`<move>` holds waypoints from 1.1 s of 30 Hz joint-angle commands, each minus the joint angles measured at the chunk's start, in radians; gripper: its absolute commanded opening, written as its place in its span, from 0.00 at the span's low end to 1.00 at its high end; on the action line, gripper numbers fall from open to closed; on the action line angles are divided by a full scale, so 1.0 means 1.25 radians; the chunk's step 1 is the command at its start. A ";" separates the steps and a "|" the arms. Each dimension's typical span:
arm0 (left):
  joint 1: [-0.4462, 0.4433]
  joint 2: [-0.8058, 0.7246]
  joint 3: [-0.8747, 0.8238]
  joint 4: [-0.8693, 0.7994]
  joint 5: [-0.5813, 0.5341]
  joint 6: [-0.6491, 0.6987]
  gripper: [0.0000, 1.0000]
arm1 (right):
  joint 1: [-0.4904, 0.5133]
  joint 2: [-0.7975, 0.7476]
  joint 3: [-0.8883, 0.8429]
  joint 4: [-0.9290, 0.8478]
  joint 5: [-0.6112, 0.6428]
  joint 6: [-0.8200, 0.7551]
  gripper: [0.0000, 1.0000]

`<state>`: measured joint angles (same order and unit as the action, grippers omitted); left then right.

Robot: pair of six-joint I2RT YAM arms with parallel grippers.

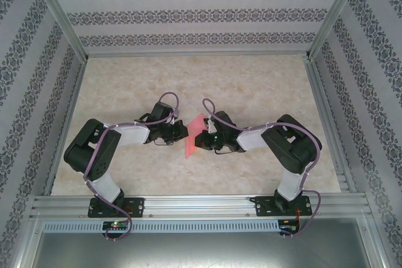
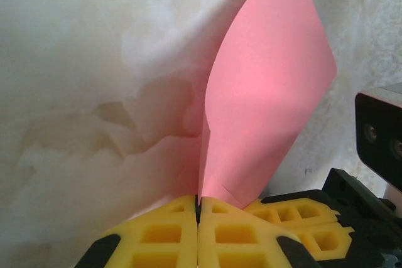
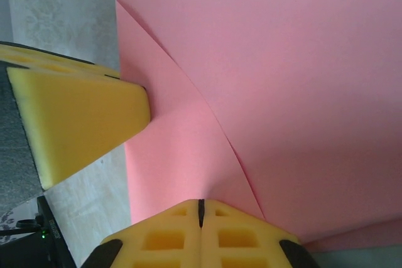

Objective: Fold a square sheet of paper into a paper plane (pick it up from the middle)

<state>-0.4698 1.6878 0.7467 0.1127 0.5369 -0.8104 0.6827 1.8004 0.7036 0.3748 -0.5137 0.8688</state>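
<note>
Over the table (image 1: 264,92), left claw (image 1: 182,131) and right claw (image 1: 201,137) each clamp the folded sheet (image 1: 191,144), long axis near-to-far.

Pink paper sheet (image 1: 192,136) near table (image 1: 251,86) centre. Left gripper (image 1: 181,131) touching its left side, right gripper (image 1: 202,139) its right side, facing each other across sheet. Patterned walls (image 1: 188,17) enclose table.

Bright, diffuse light; soft close-ups

Your sheet of paper (image 1: 191,139) stands mid-tabletop (image 1: 264,86), left jaws clamped on its left side, right jaws on its right.
</note>
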 commanded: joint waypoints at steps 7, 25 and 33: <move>-0.024 -0.019 0.025 -0.073 -0.055 0.067 0.03 | 0.005 -0.055 -0.004 -0.091 0.073 -0.005 0.09; -0.051 -0.064 0.050 -0.088 -0.033 0.085 0.12 | -0.002 -0.003 0.025 -0.156 0.078 -0.012 0.06; -0.066 -0.070 0.057 -0.103 -0.019 0.097 0.18 | -0.007 -0.004 0.020 -0.157 0.076 -0.021 0.05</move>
<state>-0.5373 1.6215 0.7937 0.0143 0.4961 -0.7174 0.6827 1.7641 0.7322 0.2359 -0.4427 0.8650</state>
